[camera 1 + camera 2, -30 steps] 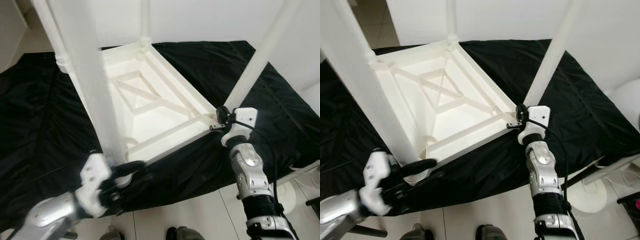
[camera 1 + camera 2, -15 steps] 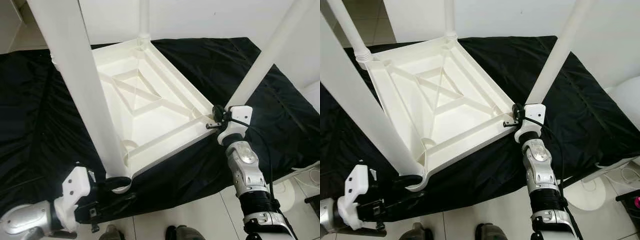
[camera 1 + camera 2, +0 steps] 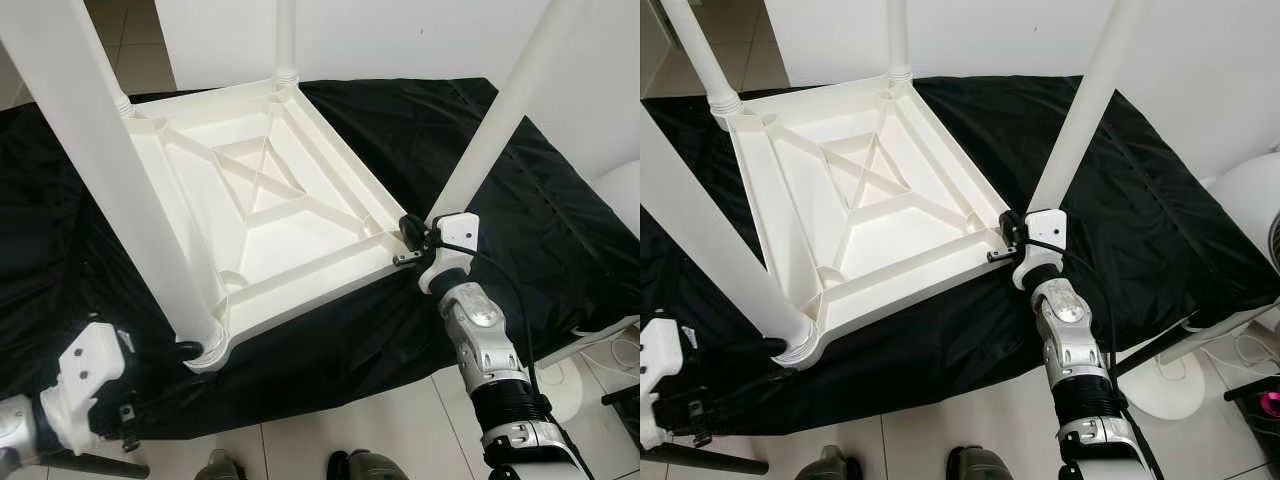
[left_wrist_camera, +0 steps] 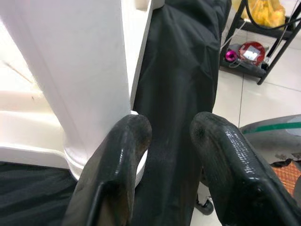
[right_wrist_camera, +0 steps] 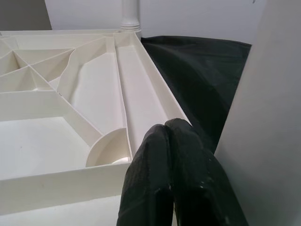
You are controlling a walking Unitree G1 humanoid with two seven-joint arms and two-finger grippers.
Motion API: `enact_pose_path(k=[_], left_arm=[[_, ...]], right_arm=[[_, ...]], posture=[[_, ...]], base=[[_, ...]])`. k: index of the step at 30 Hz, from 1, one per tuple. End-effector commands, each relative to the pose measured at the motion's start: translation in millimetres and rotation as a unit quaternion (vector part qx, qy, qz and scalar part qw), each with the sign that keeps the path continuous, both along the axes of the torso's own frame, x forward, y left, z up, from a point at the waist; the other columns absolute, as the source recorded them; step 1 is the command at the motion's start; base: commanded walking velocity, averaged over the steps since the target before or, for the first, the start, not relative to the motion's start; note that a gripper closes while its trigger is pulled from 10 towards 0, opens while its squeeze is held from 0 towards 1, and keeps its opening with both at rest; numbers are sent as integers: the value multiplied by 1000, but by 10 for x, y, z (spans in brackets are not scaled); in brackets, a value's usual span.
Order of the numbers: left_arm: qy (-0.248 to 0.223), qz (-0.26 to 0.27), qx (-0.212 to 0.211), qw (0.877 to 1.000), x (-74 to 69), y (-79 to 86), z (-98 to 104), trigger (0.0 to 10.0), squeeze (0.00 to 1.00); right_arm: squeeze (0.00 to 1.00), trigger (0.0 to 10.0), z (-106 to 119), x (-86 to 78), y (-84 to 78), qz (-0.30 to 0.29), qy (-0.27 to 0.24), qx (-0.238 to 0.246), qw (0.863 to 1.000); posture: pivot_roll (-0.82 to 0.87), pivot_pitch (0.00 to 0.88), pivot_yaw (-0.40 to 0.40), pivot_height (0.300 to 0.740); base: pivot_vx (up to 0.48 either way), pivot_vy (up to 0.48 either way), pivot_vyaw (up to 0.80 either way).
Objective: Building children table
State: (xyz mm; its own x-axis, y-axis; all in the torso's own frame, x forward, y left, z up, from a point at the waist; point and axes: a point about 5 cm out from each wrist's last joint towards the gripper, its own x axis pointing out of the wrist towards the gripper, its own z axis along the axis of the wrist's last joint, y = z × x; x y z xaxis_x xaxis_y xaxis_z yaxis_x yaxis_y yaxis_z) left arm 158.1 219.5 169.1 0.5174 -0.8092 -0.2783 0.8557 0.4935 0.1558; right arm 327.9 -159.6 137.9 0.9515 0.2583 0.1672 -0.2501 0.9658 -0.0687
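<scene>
Assembly is taking place on the white moulded plastic tabletop point(image 3: 270, 215), which is lying upside down on a black cloth sheet point(image 3: 500, 160) with its ribbed underside facing up and four white round plastic legs standing in its corners. The left gripper point(image 4: 164, 141) is moving away from the near-left white leg point(image 4: 80, 70), its black fingers apart, one finger close against the leg's base collar and nothing between them. The right gripper point(image 5: 171, 136) is resting with its fingers pressed together at the near-right corner, beside the near-right white leg point(image 3: 500, 120).

To seat a leg well, the gripper should probably be closing around the shaft low down, near the socket, and pressing straight along the leg's axis (a tilted push risks levering the corner up).

Leg tops are running out of frame. Whether each leg is fully seated in its socket cannot be judged.
</scene>
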Motion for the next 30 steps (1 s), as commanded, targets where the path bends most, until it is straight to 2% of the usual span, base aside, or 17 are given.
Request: enact_pose_path(k=[1, 5, 10, 15, 16, 17, 18, 19, 20, 23, 24, 25, 26, 27, 28, 30], left_arm=[[-13, 49, 28, 998, 38, 195, 45, 10000, 0], [-33, 99, 52, 993, 77, 426, 121, 10000, 0], [-35, 147, 57, 987, 79, 589, 129, 10000, 0], [-45, 176, 56, 982, 108, 667, 143, 10000, 0], [-56, 190, 51, 979, 145, 693, 158, 10000, 0], [-105, 237, 33, 965, 314, 708, 195, 10000, 0], [-105, 237, 33, 965, 314, 708, 195, 10000, 0], [-133, 281, 16, 951, 487, 697, 193, 10000, 0], [-133, 293, 13, 947, 539, 690, 179, 10000, 0], [-130, 300, 15, 945, 568, 685, 159, 10000, 0], [-150, 311, 21, 938, 615, 664, 155, 10000, 0], [-150, 311, 21, 938, 615, 664, 155, 10000, 0], [-166, 318, 25, 933, 651, 646, 152, 10000, 0], [-180, 332, -4, 926, 776, 590, 156, 10000, 0], [-180, 332, -4, 926, 776, 590, 156, 10000, 0], [-185, 339, -65, 920, 1006, 461, 205, 10000, 0]], right_arm=[[0, 10000, -22, 21, -112, -19, 10, 4, 1000], [0, 10000, -26, 36, -130, -14, 12, -2, 1000], [0, 10000, -26, 47, -124, -8, 13, -5, 1000], [0, 10000, -23, 58, -118, -7, 12, -3, 1000], [0, 10000, -22, 64, -111, -6, 12, -2, 1000], [0, 10000, -26, 60, -59, 5, 12, 1, 1000], [0, 10000, -26, 60, -59, 5, 12, 1, 1000], [0, 10000, -39, 40, 1, 22, 13, 6, 1000], [0, 10000, -45, 32, 20, 28, 14, 8, 999], [0, 10000, -51, 26, 32, 32, 15, 10, 999], [0, 10000, -58, 3, 58, 41, 14, 9, 999], [0, 10000, -58, 3, 58, 41, 14, 9, 999], [0, 10000, -63, -14, 78, 47, 14, 9, 999], [0, 10000, -101, -68, 116, 52, 16, 10, 998], [0, 10000, -101, -68, 116, 52, 16, 10, 998], [0, 10000, -165, -161, 177, 56, 21, 13, 998]], posture=[[11, 96, -41, 740], [17, 94, -47, 740], [23, 90, -48, 740], [36, 92, -51, 740], [36, 92, -51, 740], [37, 95, -49, 740], [37, 95, -49, 740], [35, 96, -48, 740], [35, 96, -48, 740], [35, 96, -48, 740], [29, 102, -43, 740], [29, 102, -43, 740], [29, 102, -43, 740], [17, 114, -44, 740], [17, 114, -44, 740], [-1, 116, -27, 740]], base=[[0, 0, 0], [0, 0, 0], [0, 0, 0], [0, 0, 0], [0, 0, 0], [0, 0, 0], [0, 0, 0], [0, 0, 0], [0, 0, 0], [0, 0, 0], [0, 0, 0], [0, 0, 0], [0, 0, 0], [0, 0, 0], [0, 0, 0], [0, 0, 0]])
